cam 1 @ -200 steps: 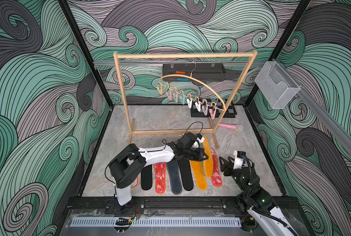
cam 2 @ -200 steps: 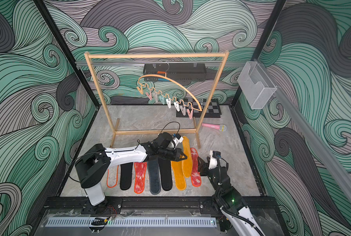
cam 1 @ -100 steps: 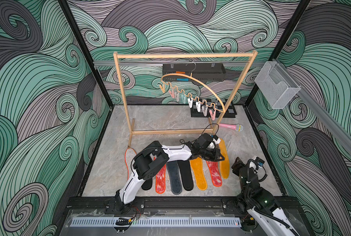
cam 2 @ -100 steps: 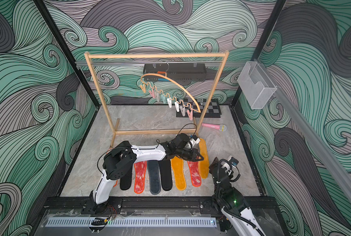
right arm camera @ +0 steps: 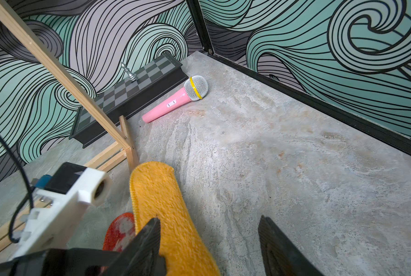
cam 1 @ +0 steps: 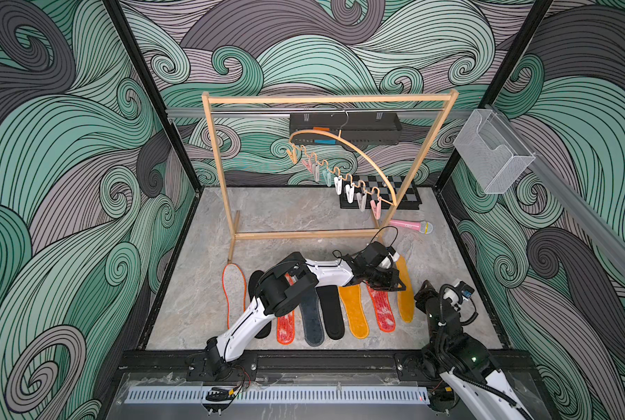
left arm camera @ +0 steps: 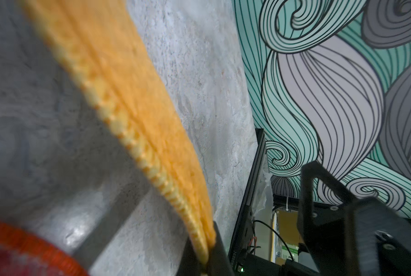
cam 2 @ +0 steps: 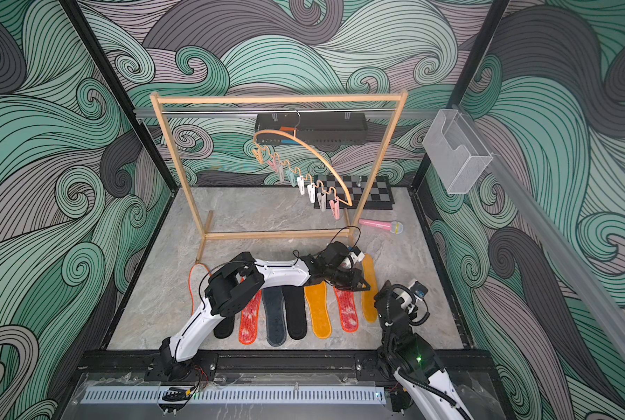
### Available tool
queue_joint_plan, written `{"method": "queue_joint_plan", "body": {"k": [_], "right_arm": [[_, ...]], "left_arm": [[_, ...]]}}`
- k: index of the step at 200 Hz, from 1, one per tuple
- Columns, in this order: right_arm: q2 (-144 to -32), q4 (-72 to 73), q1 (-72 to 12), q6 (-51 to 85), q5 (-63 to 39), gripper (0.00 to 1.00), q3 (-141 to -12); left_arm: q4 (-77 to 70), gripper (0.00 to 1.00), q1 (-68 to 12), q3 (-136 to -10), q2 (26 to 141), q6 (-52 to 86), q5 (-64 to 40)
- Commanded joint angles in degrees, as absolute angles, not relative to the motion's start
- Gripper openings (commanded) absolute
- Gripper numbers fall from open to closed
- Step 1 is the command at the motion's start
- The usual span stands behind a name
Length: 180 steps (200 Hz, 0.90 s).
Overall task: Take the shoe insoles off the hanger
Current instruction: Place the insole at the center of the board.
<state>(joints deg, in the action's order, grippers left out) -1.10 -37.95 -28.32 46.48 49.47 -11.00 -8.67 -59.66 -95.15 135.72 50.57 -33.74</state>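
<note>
The yellow insole (cam 1: 405, 302) I am carrying now sits at the right end of the row, just beside a red insole (cam 1: 380, 309). A second ago it was further left, between the other yellow insole and the red one, so the carry across looks done. The left gripper (cam 1: 394, 285) is clamped on its long edge, and in the left wrist view the yellow insole (left arm camera: 127, 95) runs out from between the shut jaws. It lies low along the table (cam 1: 442, 254), its toe end near the foot of the rack (right arm camera: 127, 143), though I cannot tell whether it rests flat yet. The hanger (cam 1: 361, 152) hangs with all its pegs (cam 1: 349, 192) bare, and the other insoles (cam 1: 312, 320) lie on the table, so I judge only the release is left. The right gripper (right arm camera: 209, 221) has pulled back toward the front right corner. It stands open with nothing between its jaws, near the yellow insole.
</note>
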Motion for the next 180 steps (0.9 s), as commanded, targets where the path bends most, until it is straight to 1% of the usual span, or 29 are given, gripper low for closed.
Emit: {"method": "queue_joint_plan", "body": {"k": [1,5,14,29,39,47,61,104,123,140,161,180], "right_arm": [[-0.77,-39.84,-28.47,47.56,50.75,0.68,-11.97],[-0.71,-39.82,-28.44,47.55,50.67,0.68,-12.04],[-0.64,-39.82,-28.48,47.55,50.63,0.68,-12.04],[-0.65,-39.88,-28.48,47.55,50.62,0.68,-12.00],[-0.72,-39.83,-28.48,47.64,50.64,0.68,-11.96],[-0.68,-39.87,-28.48,47.64,50.54,0.68,-11.95],[-0.71,-39.87,-28.47,47.69,50.45,0.68,-11.95],[-0.69,-39.84,-28.48,47.71,50.37,0.68,-11.96],[-0.71,-39.84,-28.48,47.72,50.34,0.68,-12.00],[-0.76,-39.86,-28.48,47.72,50.19,0.68,-12.00],[-0.70,-39.75,-28.48,47.72,50.14,0.68,-11.96],[-0.77,-39.78,-28.48,47.72,50.11,0.68,-11.87]], "left_arm": [[-3.89,0.00,-60.32,-99.20,137.75,49.16,-33.76],[-3.87,0.01,-60.29,-99.25,137.81,49.13,-33.88],[-3.02,0.08,-60.23,-99.14,137.69,48.77,-33.81],[1.35,0.25,-60.21,-99.76,136.91,46.51,-31.86],[5.46,0.32,-60.21,-101.10,136.76,44.82,-30.75],[7.95,0.37,-60.25,-102.21,136.83,43.70,-30.52],[11.10,0.41,-60.27,-103.65,136.77,42.32,-30.24],[22.58,0.46,-60.29,-108.42,136.00,37.31,-27.10],[24.81,0.47,-60.36,-108.89,135.32,36.07,-26.77],[26.67,0.51,-60.50,-109.35,135.13,35.34,-26.97],[27.07,0.51,-60.88,-109.02,134.24,35.06,-28.54],[27.40,0.51,-61.26,-107.83,132.27,34.39,-27.64]]}}
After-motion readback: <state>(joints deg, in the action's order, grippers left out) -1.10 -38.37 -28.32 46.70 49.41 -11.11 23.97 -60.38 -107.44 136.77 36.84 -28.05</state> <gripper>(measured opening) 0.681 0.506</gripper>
